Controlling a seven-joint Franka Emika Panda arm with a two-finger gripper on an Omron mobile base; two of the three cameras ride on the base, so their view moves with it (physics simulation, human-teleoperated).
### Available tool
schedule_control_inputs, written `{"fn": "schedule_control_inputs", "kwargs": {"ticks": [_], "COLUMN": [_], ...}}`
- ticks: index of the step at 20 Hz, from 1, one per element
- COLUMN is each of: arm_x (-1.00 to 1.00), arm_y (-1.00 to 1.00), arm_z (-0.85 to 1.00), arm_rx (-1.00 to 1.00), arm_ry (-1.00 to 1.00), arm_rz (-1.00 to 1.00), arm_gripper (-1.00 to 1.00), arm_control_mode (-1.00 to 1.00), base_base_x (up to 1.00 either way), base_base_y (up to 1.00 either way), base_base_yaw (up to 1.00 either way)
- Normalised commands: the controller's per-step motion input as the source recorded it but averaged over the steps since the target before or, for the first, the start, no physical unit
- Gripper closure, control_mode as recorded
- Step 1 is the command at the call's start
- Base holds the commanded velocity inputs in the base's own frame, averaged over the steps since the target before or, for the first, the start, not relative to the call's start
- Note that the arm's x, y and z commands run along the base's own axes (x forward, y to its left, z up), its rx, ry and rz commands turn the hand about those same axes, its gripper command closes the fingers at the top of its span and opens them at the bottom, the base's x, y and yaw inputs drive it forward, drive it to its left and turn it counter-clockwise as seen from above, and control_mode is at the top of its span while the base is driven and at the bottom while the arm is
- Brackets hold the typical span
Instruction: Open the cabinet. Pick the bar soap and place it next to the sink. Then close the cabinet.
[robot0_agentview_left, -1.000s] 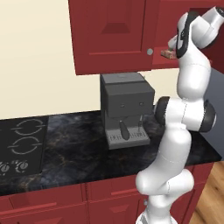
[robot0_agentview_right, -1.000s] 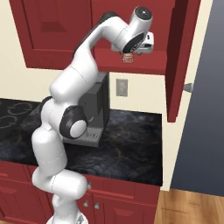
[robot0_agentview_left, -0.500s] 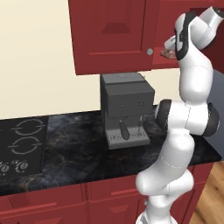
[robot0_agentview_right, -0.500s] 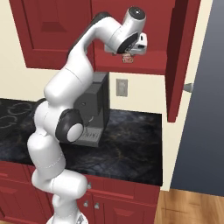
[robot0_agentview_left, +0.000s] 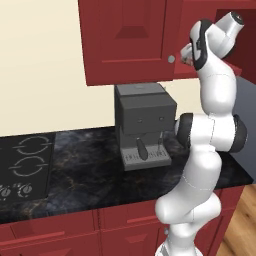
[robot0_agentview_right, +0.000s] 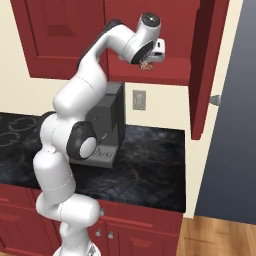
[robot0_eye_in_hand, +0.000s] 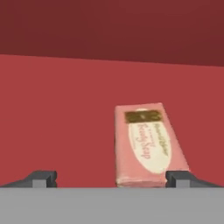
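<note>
Claw (robot0_eye_in_hand: 109, 178) w/ tips wide apart, holding nothing; bar soap (robot0_eye_in_hand: 148, 144) lies flat on the red shelf (robot0_eye_in_hand: 57, 122) beyond them, nearer the right tip, contact unclear. Arm reaches up from counter (robot0_agentview_right: 150, 165) level, hand bent into the open cabinet (robot0_agentview_right: 165, 75); door (robot0_agentview_right: 205, 65) swung out right. Soap's near end just above grey gripper base; grey coffee machine (robot0_agentview_left: 145, 125) partly hidden behind arm

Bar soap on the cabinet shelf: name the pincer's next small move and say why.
Probably shift the open pincer sideways toward its right fingertip, then ease forward. In the hand view the bar soap lies flat on the red shelf, off-centre, its near end close to the right fingertip, not yet between the fingers.
</note>
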Motion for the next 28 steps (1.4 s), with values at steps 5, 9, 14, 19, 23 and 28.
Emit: {"fn": "schedule_control_inputs", "kwargs": {"ticks": [5, 9, 14, 19, 23, 28], "arm_x": [-0.08, 0.16, 0.48, 0.1, 0.0, 0.0], "arm_y": [-0.07, -0.01, -0.02, -0.1, -0.06, 0.0], "arm_z": [0.17, -0.06, -0.2, 0.0, -0.06, -0.32], "arm_rx": [0.0, 0.0, 0.0, 0.0, 0.0, 0.0], "arm_ry": [0.0, 0.0, 0.0, 0.0, 0.01, 0.02], "arm_rz": [0.0, 0.0, 0.0, 0.0, 0.0, 0.0], "arm_gripper": [-1.0, -1.0, -1.0, -1.0, -1.0, -1.0], "arm_control_mode": [-1.0, -1.0, -1.0, -1.0, -1.0, -1.0], "base_base_x": [0.0, 0.0, 0.0, 0.0, 0.0, 0.0], "base_base_y": [0.0, 0.0, 0.0, 0.0, 0.0, 0.0], "base_base_yaw": [0.0, 0.0, 0.0, 0.0, 0.0, 0.0]}}
